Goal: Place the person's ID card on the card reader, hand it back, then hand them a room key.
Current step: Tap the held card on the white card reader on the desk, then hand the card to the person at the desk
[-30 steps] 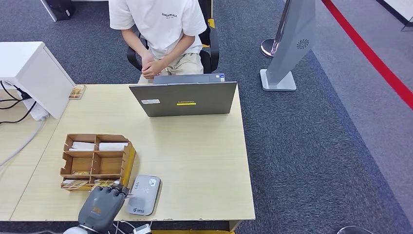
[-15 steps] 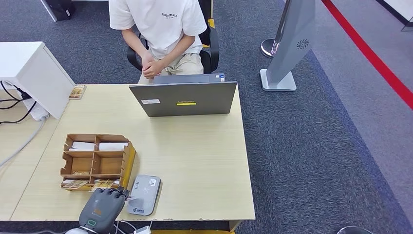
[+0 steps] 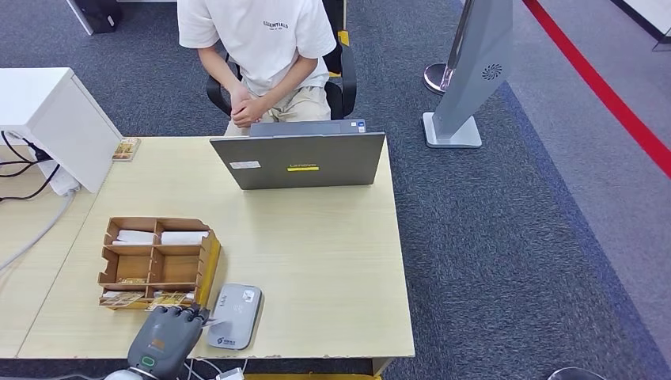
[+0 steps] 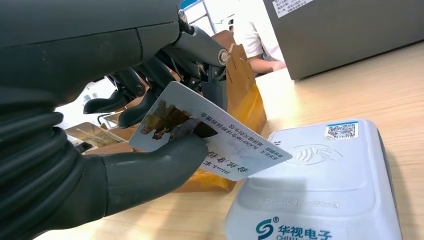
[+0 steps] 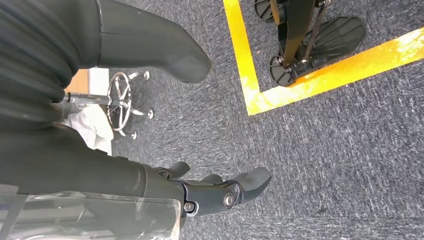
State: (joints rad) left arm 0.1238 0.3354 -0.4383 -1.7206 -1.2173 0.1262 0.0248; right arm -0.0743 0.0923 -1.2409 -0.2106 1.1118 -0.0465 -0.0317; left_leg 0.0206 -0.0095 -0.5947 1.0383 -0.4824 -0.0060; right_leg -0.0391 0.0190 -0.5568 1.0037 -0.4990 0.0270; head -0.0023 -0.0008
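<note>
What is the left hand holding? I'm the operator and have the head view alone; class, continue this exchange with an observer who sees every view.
Observer: The left hand pinches a printed card between thumb and fingers.
Operator: Is it on the reader?
Observer: Not flat; its far corner is over the reader's near edge, tilted, and I cannot tell if it touches.
Operator: And the right hand?
Observer: The right hand hangs above grey carpet, holding nothing.
</note>
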